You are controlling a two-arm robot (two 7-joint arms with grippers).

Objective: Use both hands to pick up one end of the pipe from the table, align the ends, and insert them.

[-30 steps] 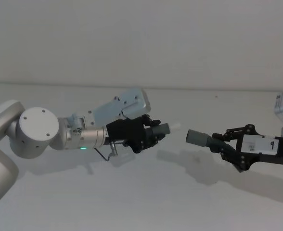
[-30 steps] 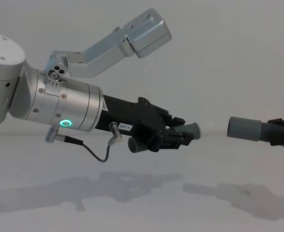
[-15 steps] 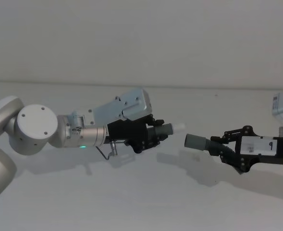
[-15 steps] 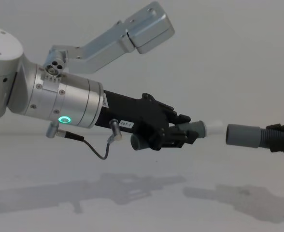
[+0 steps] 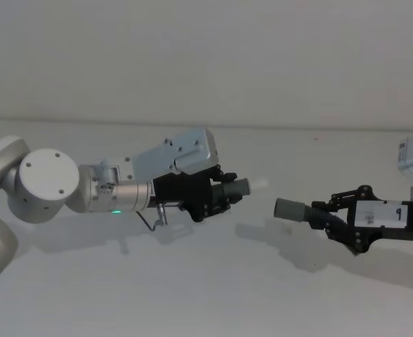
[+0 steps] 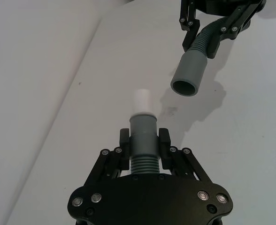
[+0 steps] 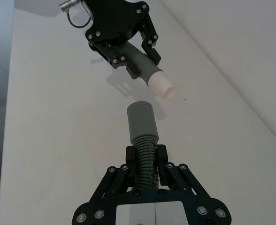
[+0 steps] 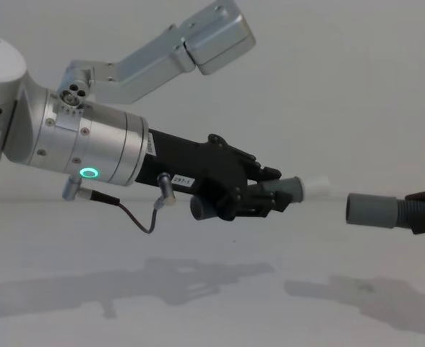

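Above the desk: two arms hold two grey pipe pieces in the air, ends facing each other
Desk (image 5: 192, 295): plain white surface below, carrying only shadows
Left end effector (image 5: 217, 194): fingers clamped on the smooth grey collar of the white-tipped pipe piece (image 6: 142, 131), which points toward the other arm
White tip (image 8: 316, 186): bare, not yet inside anything
Right end effector (image 5: 331, 216): fingers clamped on the ribbed part of the sleeve pipe piece (image 7: 141, 123), open mouth facing left
Gap: tip and sleeve mouth (image 6: 185, 87) are near but apart, and in the left wrist view the mouth sits off to one side of the tip
Step in hand: aligning the ends, by my reading
Next move: likely needs both axes brought into line, then a straight push together
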